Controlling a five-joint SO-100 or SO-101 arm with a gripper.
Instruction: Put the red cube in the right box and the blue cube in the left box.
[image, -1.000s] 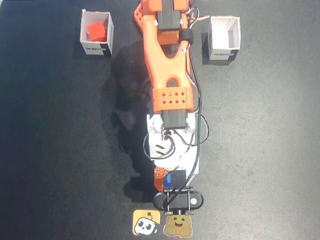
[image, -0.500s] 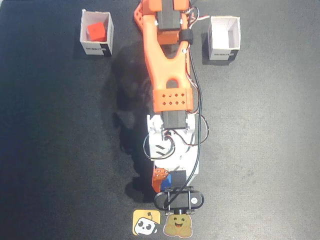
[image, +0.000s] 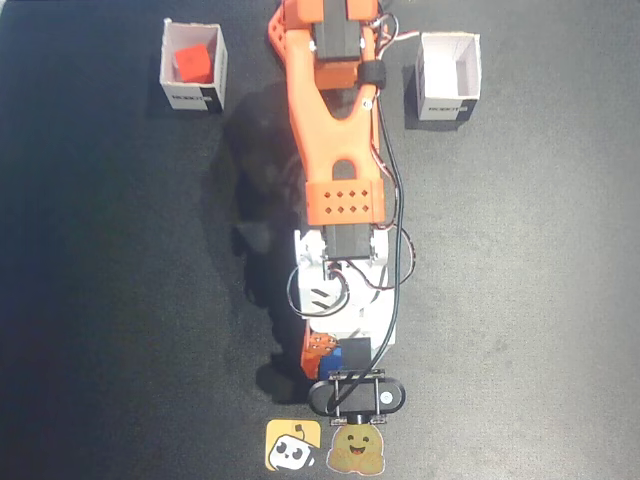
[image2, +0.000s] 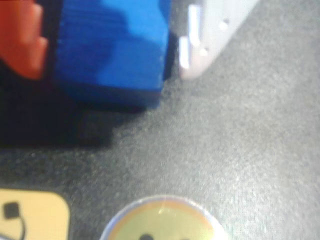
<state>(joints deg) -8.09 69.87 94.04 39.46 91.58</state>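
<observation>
The blue cube (image: 352, 353) sits between my gripper's (image: 345, 365) fingers near the bottom middle of the fixed view. In the wrist view the blue cube (image2: 112, 47) fills the upper left, with the orange finger (image2: 22, 40) at its left side and the white finger (image2: 200, 45) at its right side. The gripper (image2: 110, 70) is closing on it, low over the dark mat. The red cube (image: 193, 63) lies inside the white box (image: 190, 97) at the top left of the fixed view. The white box (image: 447, 105) at the top right holds nothing.
A yellow sticker (image: 292, 444) and a brown smiley sticker (image: 358, 448) lie on the mat just below the gripper; both also show in the wrist view, the yellow one (image2: 30, 215) and the smiley one (image2: 162, 220). The orange arm (image: 335, 130) runs down the middle between the boxes.
</observation>
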